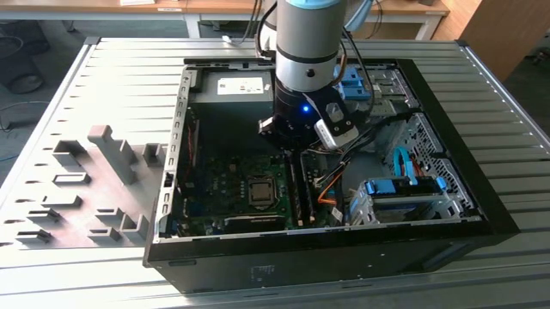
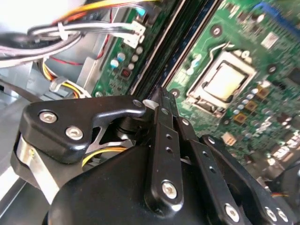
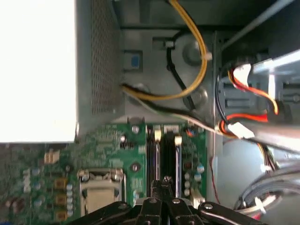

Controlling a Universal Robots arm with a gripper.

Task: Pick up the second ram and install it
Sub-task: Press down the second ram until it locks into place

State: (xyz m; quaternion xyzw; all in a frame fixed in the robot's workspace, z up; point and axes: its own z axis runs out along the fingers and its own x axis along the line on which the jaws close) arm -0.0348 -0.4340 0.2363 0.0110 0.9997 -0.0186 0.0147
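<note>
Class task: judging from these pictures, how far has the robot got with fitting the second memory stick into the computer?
Done: the gripper is inside the open computer case, above the memory slots beside the processor socket.
In hand: its fingers are closed together over the slots; the pictures do not show a stick between them.
Left: whether the second stick is seated cannot be told.

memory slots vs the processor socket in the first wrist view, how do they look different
Shape: the memory slots are long, narrow strips, while the processor socket is squarish.
Colour: the memory slots are black with pale clips at one end; the processor socket has a silvery metal frame around a pale centre.
Count: there are at least two memory slots lying side by side, but just one processor socket.
Shared: both sit flat on the green board, next to each other.
</note>
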